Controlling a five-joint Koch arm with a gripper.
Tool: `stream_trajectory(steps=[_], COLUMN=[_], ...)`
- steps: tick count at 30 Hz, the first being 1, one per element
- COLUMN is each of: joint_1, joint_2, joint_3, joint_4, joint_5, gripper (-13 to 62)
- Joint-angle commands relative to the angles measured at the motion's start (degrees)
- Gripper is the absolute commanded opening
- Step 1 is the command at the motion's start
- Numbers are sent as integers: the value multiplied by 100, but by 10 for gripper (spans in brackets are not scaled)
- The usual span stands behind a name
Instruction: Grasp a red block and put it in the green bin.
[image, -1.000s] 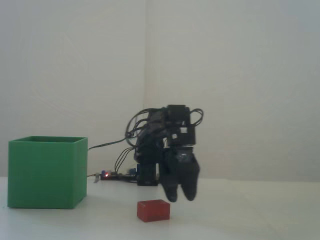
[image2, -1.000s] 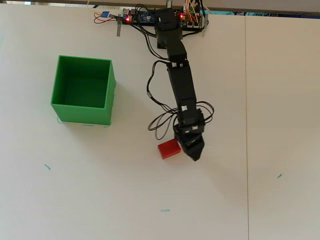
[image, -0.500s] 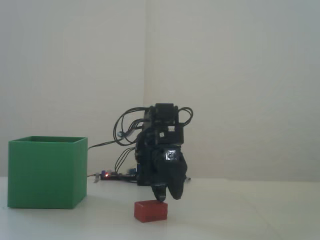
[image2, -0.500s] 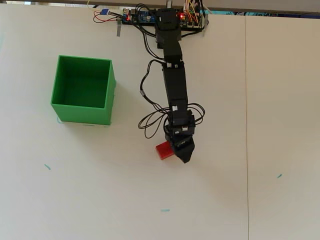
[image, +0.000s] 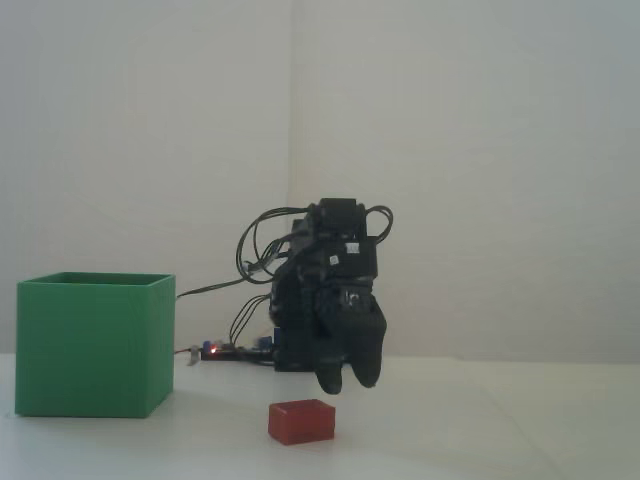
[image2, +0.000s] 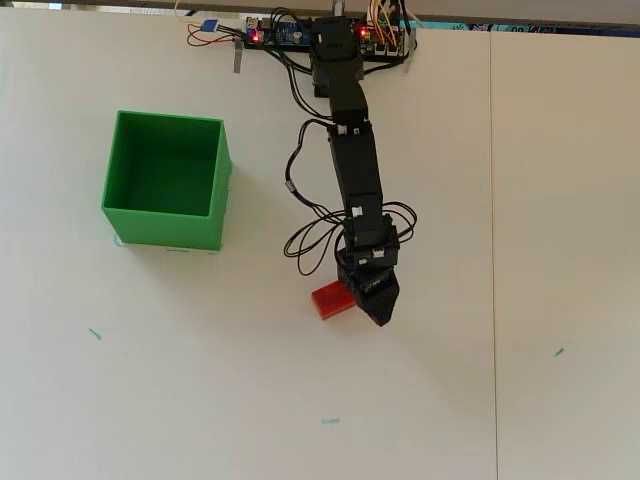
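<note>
Red block and green bin, both free of the jaws.
The red block (image: 301, 421) (image2: 333, 299) lies flat just below-left of the jaws; the green bin (image: 92, 345) (image2: 167, 233) stands upright, well apart.

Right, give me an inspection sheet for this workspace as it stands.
Surface: pale tabletop, small teal marks.
Job's things: small matte red rectangular block resting on the table; large plain green cube-shaped bin standing apart, nothing seen inside.
Clutter: nothing seen.
Gripper: black gripper hovers above the block, not holding it; fingers close together, gap unclear.
Cables: black cable loops beside the arm.
Surroundings: bare white wall; lit circuit board at the arm's base.
</note>
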Motion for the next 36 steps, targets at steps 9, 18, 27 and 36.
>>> stream_trajectory(steps=[9,18,27,36], joint_1=[132,-97,-167,-237], joint_2=[97,53,9,-97], joint_3=[-448,-448,-448,-448], joint_4=[316,308,299,167], joint_5=[1195,211,-545,-765], gripper=[334,334,335,335])
